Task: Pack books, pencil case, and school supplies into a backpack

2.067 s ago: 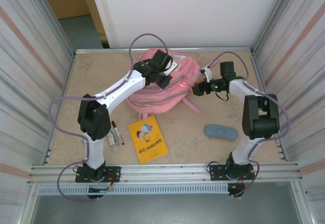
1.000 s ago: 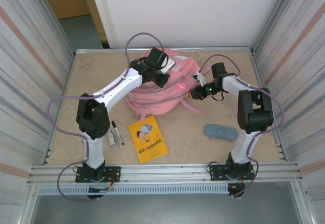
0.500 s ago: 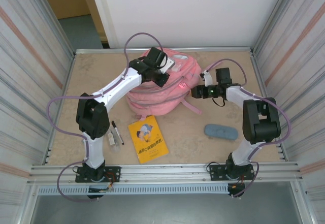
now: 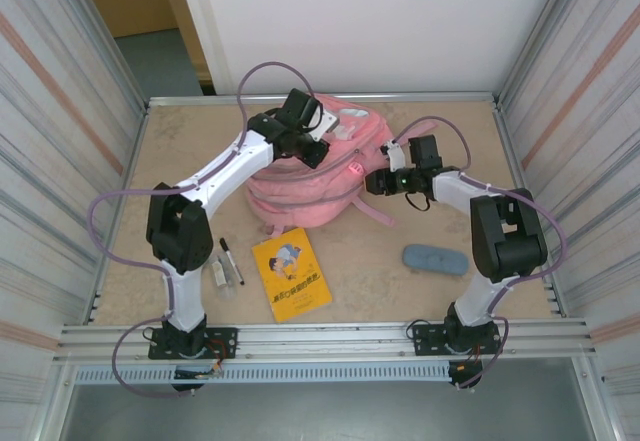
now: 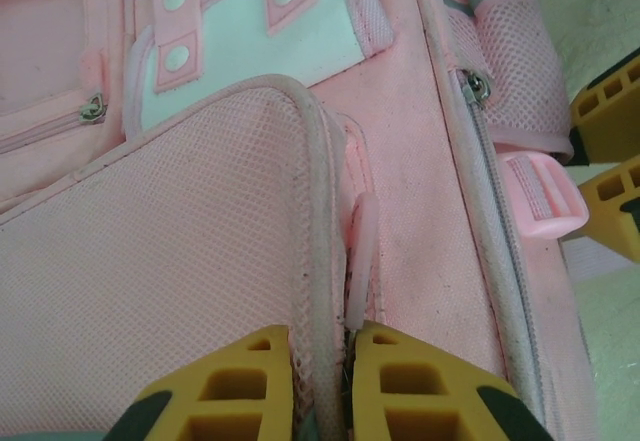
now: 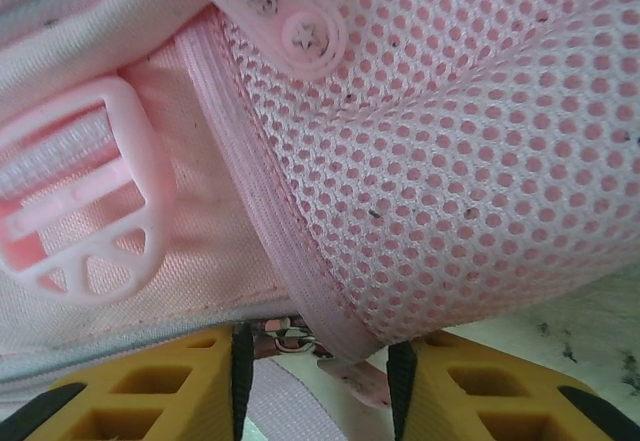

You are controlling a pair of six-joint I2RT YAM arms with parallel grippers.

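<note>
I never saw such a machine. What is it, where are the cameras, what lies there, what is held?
Two robot arms, each ending in a two-finger gripper, stand at a table. One picture looks down from above; two come from wrist cameras. On the table lie a pink backpack, a yellow booklet, a blue-grey pencil case and a black marker. The left gripper pinches the backpack's corded edge. The right gripper is open, a pink seam between its fingers.

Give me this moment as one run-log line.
left fingers: shut on piped flap edge of large pink fabric backpack | right fingers: open around its mesh seam | thin yellow booklet, blue-grey pouch, black marker: unpacked
</note>
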